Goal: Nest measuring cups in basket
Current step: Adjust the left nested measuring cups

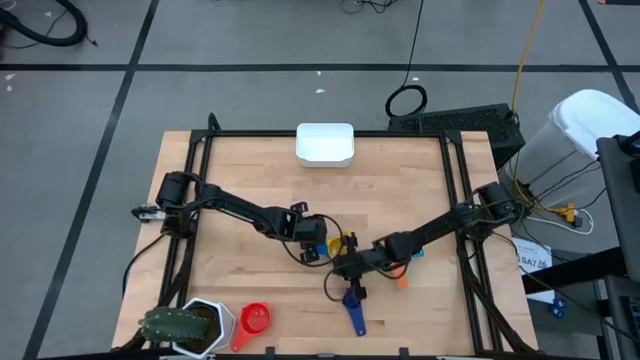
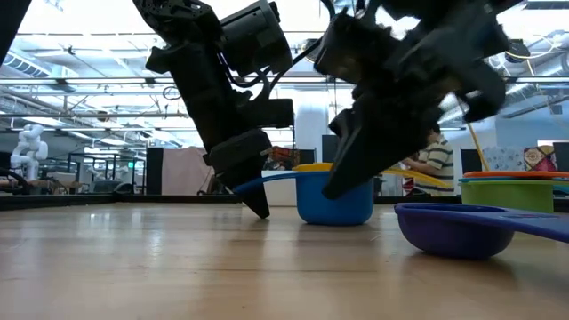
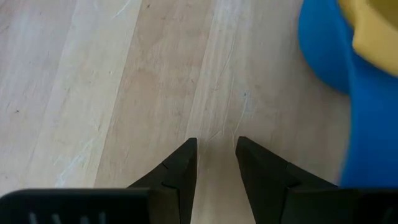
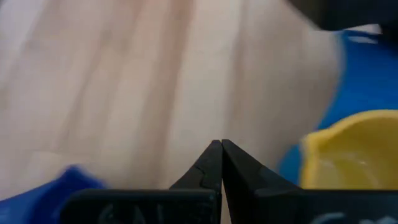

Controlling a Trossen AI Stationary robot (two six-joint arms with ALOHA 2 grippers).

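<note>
Blue cup with the yellow cup nested inside sits mid-surface, well short of the basket. My left gripper, fingers slightly spread and empty, is just left of that cup, nearer. My right gripper, fingers pressed together, is on its right.

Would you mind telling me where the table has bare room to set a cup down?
Bare wood lies between the basket and the two grippers, and along both side rails. It is crowded mid-table, where the left gripper and right gripper flank the blue cup, and at the near edge by the plant pot and red cup.
</note>
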